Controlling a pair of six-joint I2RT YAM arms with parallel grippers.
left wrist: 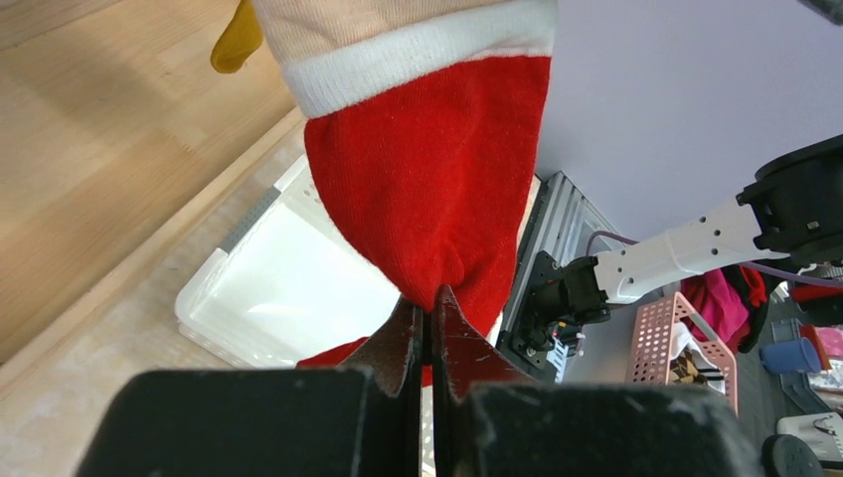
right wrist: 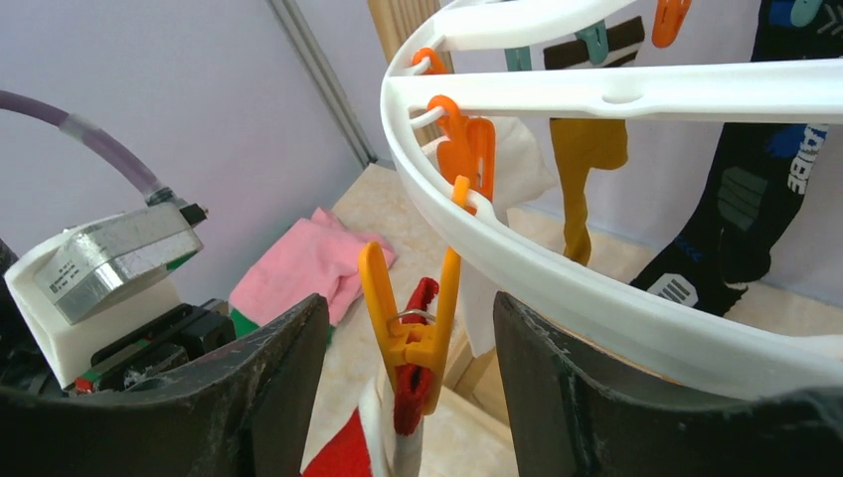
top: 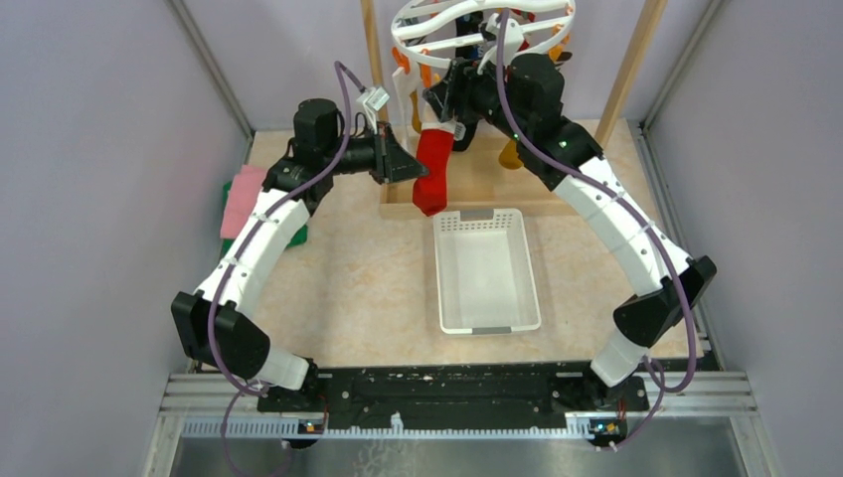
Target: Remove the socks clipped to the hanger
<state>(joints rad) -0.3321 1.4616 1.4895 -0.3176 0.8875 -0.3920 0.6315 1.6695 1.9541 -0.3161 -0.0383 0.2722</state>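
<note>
Below the hanger (top: 484, 22), at its left side, the red sock (top: 431, 171) with a white cuff hangs from an orange clip (right wrist: 406, 333) on the white ring. The left gripper (left wrist: 429, 310) is closed tight on that sock's lower half, well beneath the hanger. In the left wrist view its two dark fingertips meet with a fold of red cloth pinched between them, and the cloth above narrows down toward the pinch.

The right gripper (right wrist: 408, 303) sits just under the hanger's rim with its jaws wide apart. One finger stands on each side of the orange clip, with a gap showing on both sides, and it holds nothing. The clip's own mouth is shut on the sock's cuff.

Further round the hanger, a white sock (right wrist: 512, 169) hangs from a second orange clip (right wrist: 475, 149), and a mustard sock (right wrist: 582, 159) hangs beyond it. A black sock (right wrist: 751, 189) with coloured patches hangs near the hanger's middle.

The hanger is up between the posts of a wooden frame (top: 636, 60). Under the hanger and nearer the arm bases sits a white basket (top: 487, 268), and well to the hanger's left lies a pink cloth (top: 244, 199).
</note>
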